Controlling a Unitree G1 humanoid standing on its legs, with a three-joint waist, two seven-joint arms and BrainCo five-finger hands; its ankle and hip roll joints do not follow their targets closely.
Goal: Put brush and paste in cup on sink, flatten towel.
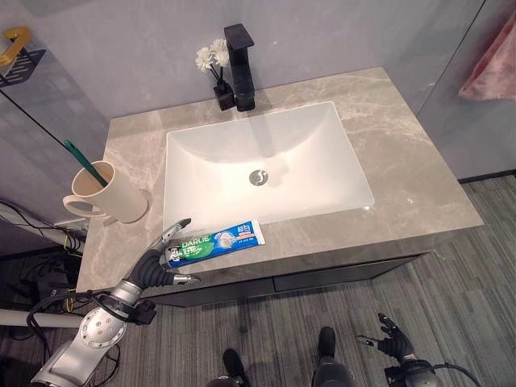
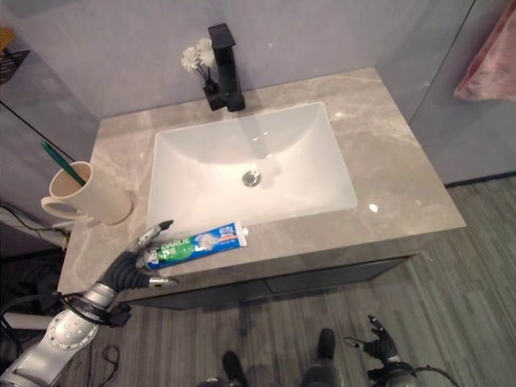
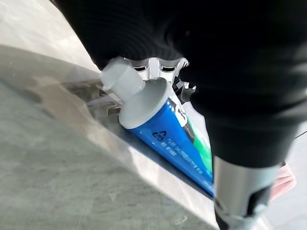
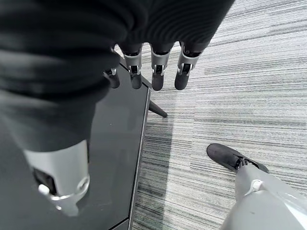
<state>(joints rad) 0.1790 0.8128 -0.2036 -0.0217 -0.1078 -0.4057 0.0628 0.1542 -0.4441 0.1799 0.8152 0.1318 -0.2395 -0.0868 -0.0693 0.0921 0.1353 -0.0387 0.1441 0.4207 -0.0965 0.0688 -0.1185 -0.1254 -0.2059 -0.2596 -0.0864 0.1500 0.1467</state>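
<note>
blue toothpaste tube (image 1: 216, 243) lies on the counter's (image 1: 419, 185) front edge; my left hand (image 1: 158, 262) spreads open around its cap end, gripping nothing. my right hand (image 1: 390, 344) hangs relaxed.

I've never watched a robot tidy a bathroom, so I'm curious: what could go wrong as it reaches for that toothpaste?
The toothpaste tube lies on the narrow front strip of the counter, close to the edge, and the left hand is at its cap end with fingers spread, not yet closed. A nudge might push it off the edge or into the basin.

The cup already holds the green toothbrush, so dropping the tube in could tip the cup.
</note>
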